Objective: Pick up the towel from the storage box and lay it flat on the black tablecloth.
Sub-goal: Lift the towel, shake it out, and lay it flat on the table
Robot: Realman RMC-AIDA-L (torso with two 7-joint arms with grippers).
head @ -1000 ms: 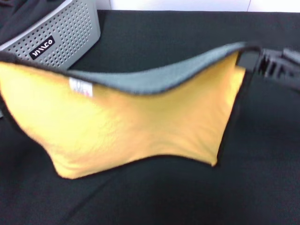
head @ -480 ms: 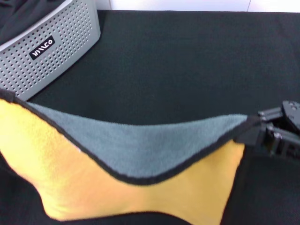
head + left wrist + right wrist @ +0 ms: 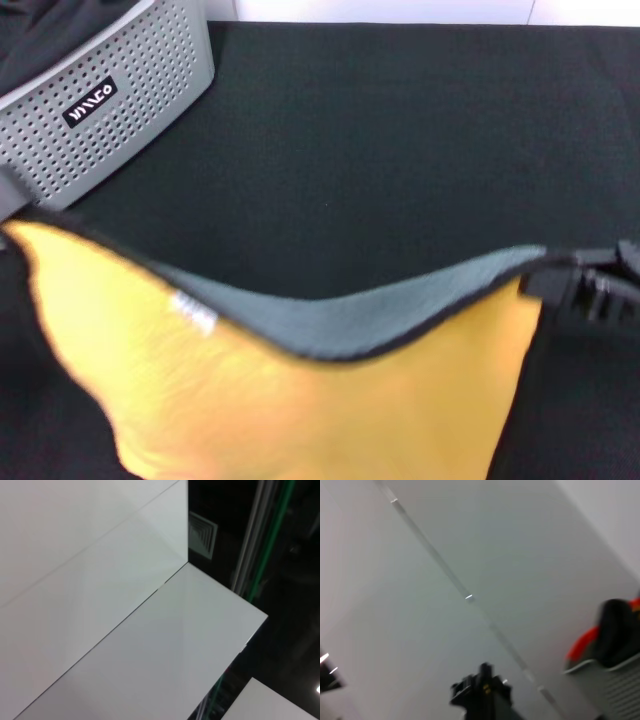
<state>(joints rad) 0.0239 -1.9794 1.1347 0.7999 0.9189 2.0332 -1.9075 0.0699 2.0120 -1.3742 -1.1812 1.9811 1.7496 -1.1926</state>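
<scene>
- The towel (image 3: 300,400) is hanging stretched above the black tablecloth (image 3: 400,150), yellow face forward.
- The right gripper (image 3: 548,283) is pinching its right corner.
- The left gripper is pinching its left corner.
- The box (image 3: 110,90) is sitting behind the towel.
- White ceiling panels (image 3: 125,630) are filling the left wrist view.

Head view looks forward and down, close over the black tablecloth (image 3: 400,150); the towel (image 3: 300,400) fills the near edge, the storage box (image 3: 110,90) sits far left. Left wrist view points upward at white ceiling panels (image 3: 100,605), nothing of the surface visible. Right wrist view also tilts up at grey ceiling (image 3: 470,555), catching a box rim (image 3: 605,672) at one corner. Whether that box is the head view's cannot be told.
</scene>
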